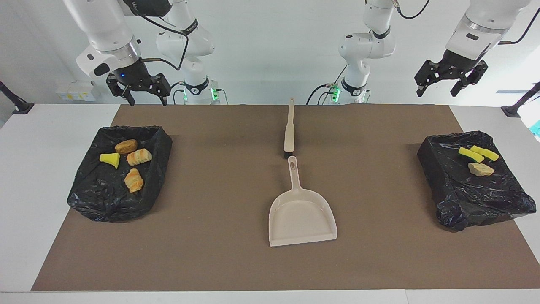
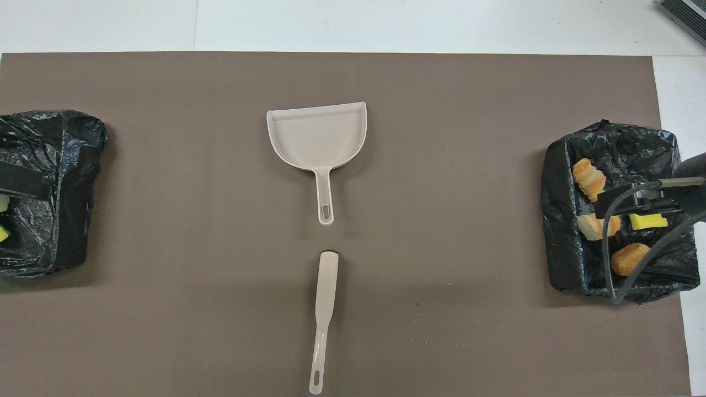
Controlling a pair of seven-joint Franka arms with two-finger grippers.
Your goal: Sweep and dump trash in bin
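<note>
The trash (image 1: 133, 180) in the bags looks light and probably soft; nothing is left to grip. Left tool (image 1: 449, 80), upper right, and right tool (image 1: 137, 91), upper left, hang released.

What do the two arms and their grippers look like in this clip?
Both arms are glossy white with rounded joints and dark bands. Each ends in a black two-finger gripper with linked fingers: right gripper, left gripper. Black cables run along the upper links. Green lights glow at both bases.

High facing camera and steep overhead camera, opposed, share the brown mat (image 1: 236, 190).
</note>
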